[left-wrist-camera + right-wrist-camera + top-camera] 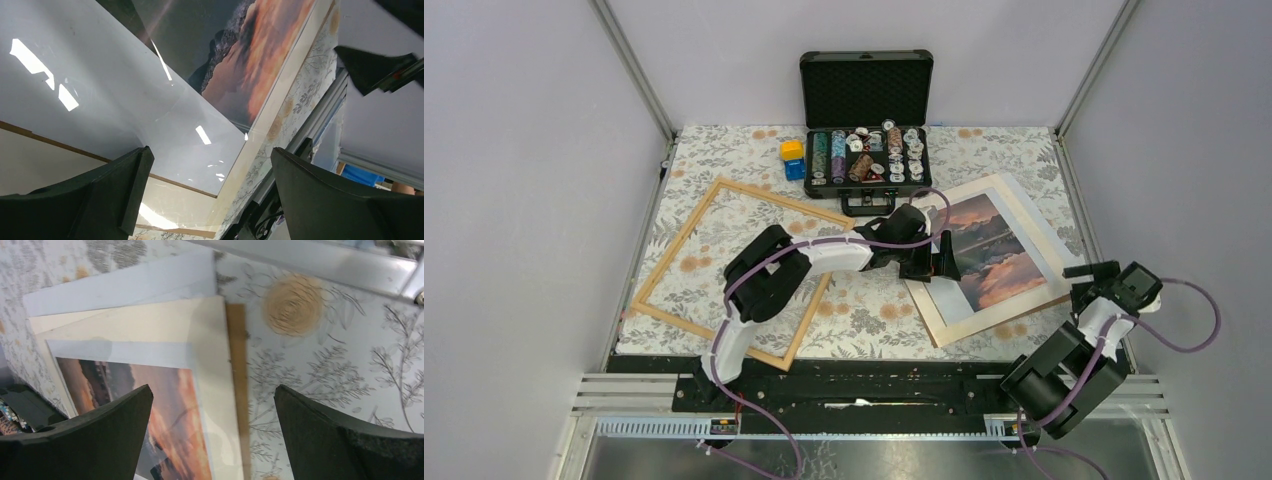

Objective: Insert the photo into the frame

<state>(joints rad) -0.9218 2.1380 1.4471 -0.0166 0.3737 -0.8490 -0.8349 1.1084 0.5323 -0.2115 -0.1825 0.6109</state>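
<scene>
Floral cloth covers the counter between plain grey walls, and on it the task stands at its first step: the photo is not yet picked up. It lies flat and skewed on the right half, on top of a cream sheet and a brown backing sheet, well apart from the frame, which lies empty on the left half. The left end effector hangs low over the photo's left edge, jaws wide apart with nothing between them. The right end effector sits just beside the stack's right edge, likewise wide open and empty. To my judgement the next move calls for working a finger under the thin print alone, parting it from the sheets beneath, then carrying it leftwards to the frame. The print shows an orange and pink sunset over dark mountains inside a wide white border, and its surface looks glossy, with glare in the left wrist view
</scene>
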